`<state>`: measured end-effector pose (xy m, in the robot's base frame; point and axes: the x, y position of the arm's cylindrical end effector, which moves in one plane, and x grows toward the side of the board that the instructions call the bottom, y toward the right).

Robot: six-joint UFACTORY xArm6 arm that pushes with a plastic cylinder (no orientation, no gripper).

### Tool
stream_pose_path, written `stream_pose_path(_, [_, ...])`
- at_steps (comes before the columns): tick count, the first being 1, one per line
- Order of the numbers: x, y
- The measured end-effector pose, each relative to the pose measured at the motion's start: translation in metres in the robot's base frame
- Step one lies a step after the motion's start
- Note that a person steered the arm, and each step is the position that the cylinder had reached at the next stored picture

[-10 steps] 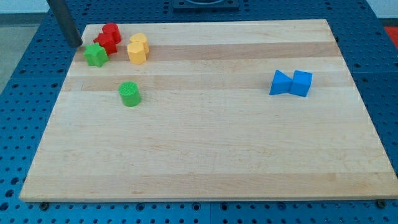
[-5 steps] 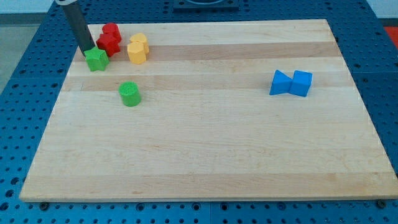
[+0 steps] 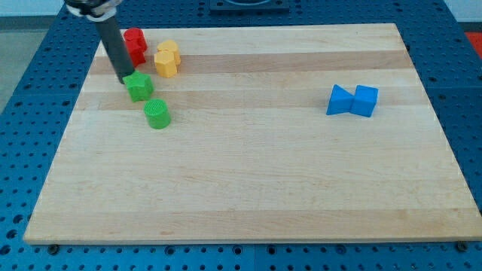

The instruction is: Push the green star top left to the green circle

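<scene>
The green star (image 3: 140, 87) lies on the wooden board near the view's top left. The green circle (image 3: 157, 114) sits just below and to the right of it, with a narrow gap between them. My tip (image 3: 125, 79) touches the star's upper left side, and the dark rod rises from there toward the view's top left.
Red blocks (image 3: 135, 44) sit above the star, partly behind the rod. Yellow blocks (image 3: 166, 59) lie to their right. Two blue blocks (image 3: 352, 100) touch each other at the view's right. The board's left edge (image 3: 75, 113) is close by.
My tip moved down and to the right, pushing the green star down-right away from the red blocks and close to the green circle.
</scene>
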<state>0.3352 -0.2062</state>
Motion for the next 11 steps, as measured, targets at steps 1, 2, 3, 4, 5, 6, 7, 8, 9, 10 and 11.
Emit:
stream_pose_path(1, [0.0,0.033])
stream_pose_path(2, [0.003,0.061])
stream_pose_path(3, [0.01,0.069])
stream_pose_path(4, [0.011,0.057])
stream_pose_path(5, [0.01,0.033])
stream_pose_path(6, [0.011,0.033])
stream_pose_path(7, [0.027,0.033])
stream_pose_path(8, [0.033,0.033])
stream_pose_path(9, [0.032,0.06])
stream_pose_path(10, [0.03,0.126])
stream_pose_path(11, [0.03,0.127])
